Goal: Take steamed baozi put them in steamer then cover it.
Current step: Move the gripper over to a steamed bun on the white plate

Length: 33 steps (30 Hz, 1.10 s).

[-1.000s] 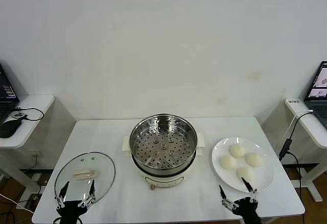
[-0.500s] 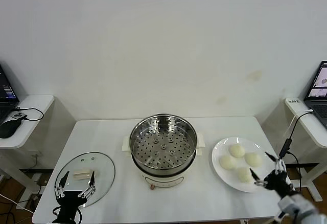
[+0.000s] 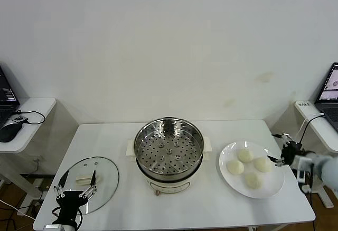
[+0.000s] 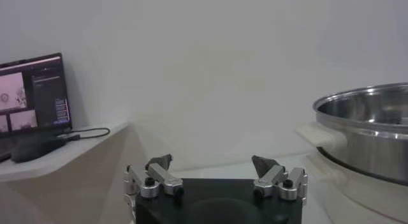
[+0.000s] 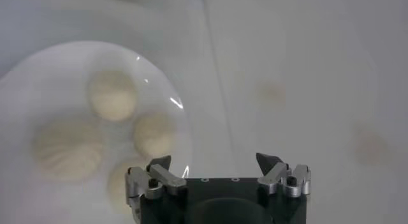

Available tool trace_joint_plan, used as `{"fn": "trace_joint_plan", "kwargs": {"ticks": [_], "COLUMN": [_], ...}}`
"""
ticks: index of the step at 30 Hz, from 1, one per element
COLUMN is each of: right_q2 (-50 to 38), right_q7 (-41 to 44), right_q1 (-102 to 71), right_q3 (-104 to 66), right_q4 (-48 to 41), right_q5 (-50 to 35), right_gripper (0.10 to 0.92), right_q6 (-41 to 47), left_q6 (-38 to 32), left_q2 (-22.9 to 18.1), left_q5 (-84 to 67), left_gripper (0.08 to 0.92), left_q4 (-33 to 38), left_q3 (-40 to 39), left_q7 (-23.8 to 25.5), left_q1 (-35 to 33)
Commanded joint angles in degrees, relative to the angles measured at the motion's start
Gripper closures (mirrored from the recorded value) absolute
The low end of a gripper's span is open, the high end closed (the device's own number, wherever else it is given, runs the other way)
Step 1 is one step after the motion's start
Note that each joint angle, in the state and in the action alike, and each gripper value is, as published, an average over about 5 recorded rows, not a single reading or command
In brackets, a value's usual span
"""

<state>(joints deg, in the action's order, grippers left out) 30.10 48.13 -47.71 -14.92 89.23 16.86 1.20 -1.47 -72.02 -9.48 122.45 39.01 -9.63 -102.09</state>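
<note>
A white table point(image 3: 121, 136) stands against a plain white wall point(image 3: 169, 46), and a flat white plate point(image 3: 270, 188) lies on its right part. A small white side desk point(image 3: 29, 109) sits off the table's left end with a dark mouse point(image 3: 9, 131), a black cable point(image 3: 29, 116) and the corner of a laptop point(image 3: 6, 96) on it. Another white desk point(image 3: 317, 123) stands off the right end with an open laptop point(image 3: 330, 91), and a black cord point(image 3: 296, 149) hangs down beside it.
</note>
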Motion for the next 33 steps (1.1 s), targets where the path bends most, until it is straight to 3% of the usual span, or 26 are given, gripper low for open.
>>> {"fn": "trace_joint_plan", "kwargs": {"ticks": [1,12,33], "right_q2": [-6.4,-1.3,10.5], "right_q7": [8.5,9.6,6.9], "right_q1": [26.0,37.9,37.9], "right_q3": [26.8,45.0,48.7], "right_q4": [-12.2,-18.1,-26.3], "right_q5": [-3.0,-3.3,-0.9], "right_gripper": [0.202,0.203,0.206], "right_q6": [-0.7,-0.4,-0.8], "left_q6": [0.2,0.2,0.0], "left_q2": [-0.1,0.0,-0.1], "left_q5": [0.3,0.3,0.4], "left_gripper": [0.177,0.177,0.177], "left_q4": [0.0,0.2,1.5], "left_q3": [0.1,1.0,2.6], "left_q7": [0.0,0.0,0.0], "left_q1": [0.4,0.7,0.7]}}
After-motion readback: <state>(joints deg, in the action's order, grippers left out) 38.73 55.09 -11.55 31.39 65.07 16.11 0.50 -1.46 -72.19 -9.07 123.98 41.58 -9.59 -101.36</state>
